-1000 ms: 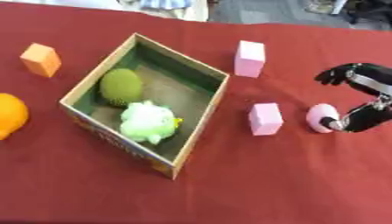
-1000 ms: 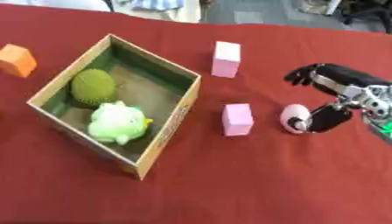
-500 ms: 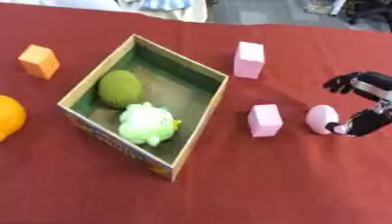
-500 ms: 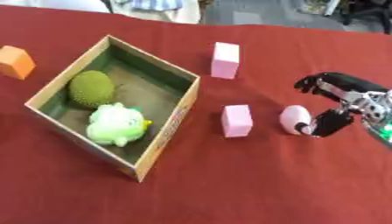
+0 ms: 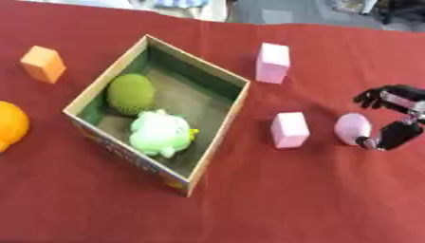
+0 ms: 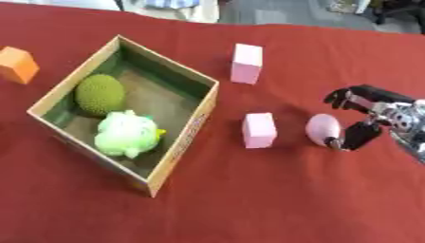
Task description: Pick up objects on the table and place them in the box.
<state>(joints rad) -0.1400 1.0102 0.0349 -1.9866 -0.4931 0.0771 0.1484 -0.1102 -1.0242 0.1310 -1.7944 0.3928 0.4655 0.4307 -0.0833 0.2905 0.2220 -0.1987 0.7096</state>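
The pink egg-shaped piece (image 6: 322,129) lies on the red tabletop (image 6: 274,199) at about 3 o'clock from the box (image 6: 196,111), just past a pink cube (image 6: 259,130), and I judge it the nearest thing to take. My right robot hand (image 6: 365,114) sits at the egg's 3 o'clock with fingers (image 6: 342,97) spread above and thumb (image 6: 348,138) low at its side, bracketing it without closing, so a pinch could follow. My left robot hand is out of view.

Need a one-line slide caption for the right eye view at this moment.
Right hand open around a pink egg-shaped object on the red table, beside an open box already holding two green toys.
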